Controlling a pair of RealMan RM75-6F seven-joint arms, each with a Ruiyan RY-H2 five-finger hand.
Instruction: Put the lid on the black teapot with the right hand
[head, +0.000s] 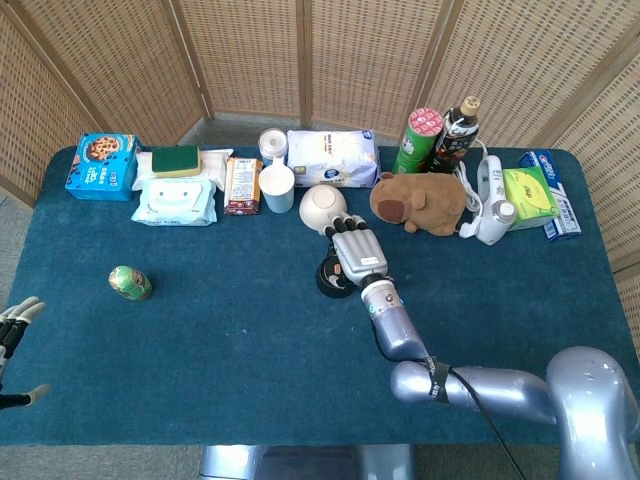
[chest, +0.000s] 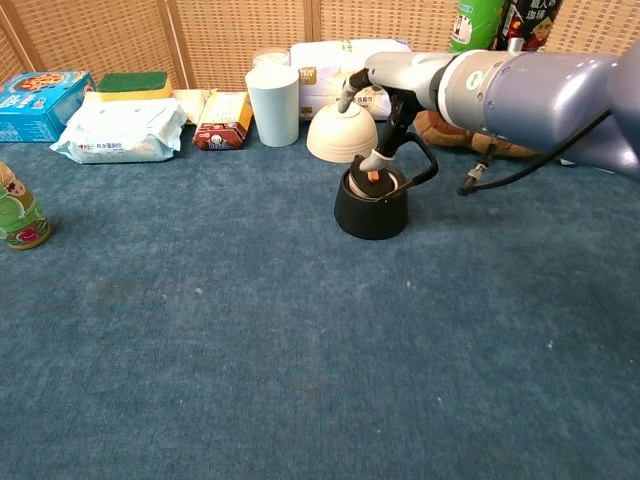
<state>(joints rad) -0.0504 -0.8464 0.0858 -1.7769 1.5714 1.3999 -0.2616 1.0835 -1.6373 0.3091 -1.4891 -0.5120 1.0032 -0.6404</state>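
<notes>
- Black teapot (chest: 371, 208) stands on the blue cloth of the table (chest: 300, 350), just in front of the white bowl (chest: 341, 132), which lies upside down.
- Its loop handle (chest: 428, 170) sticks up at its right side in the chest view.
- Orange knob of the lid (chest: 373, 176) shows in the pot's mouth; whether the lid sits flat or tilted cannot be told.
- Right hand (head: 356, 255) is above the pot, fingers (chest: 380, 158) reaching down to the lid; a fingertip is at the knob, but whether it grips the lid cannot be told.
- Head view hides part of the pot under that hand.
- Left hand (head: 14, 330) shows only at the left edge of the head view, fingers apart and holding nothing.
- Behind the bowl stand a pale cup (chest: 273, 104) and a white bag (head: 332, 157).
- To the right lies a brown plush animal (head: 420, 202), with a green can (head: 419, 139) and a dark bottle (head: 456, 133) behind it.
- To the left are a wipes pack (head: 174, 202), a sponge (head: 175, 159) and a blue box (head: 101, 166).
- Small green jar (head: 129, 283) stands alone, well to the left.
</notes>
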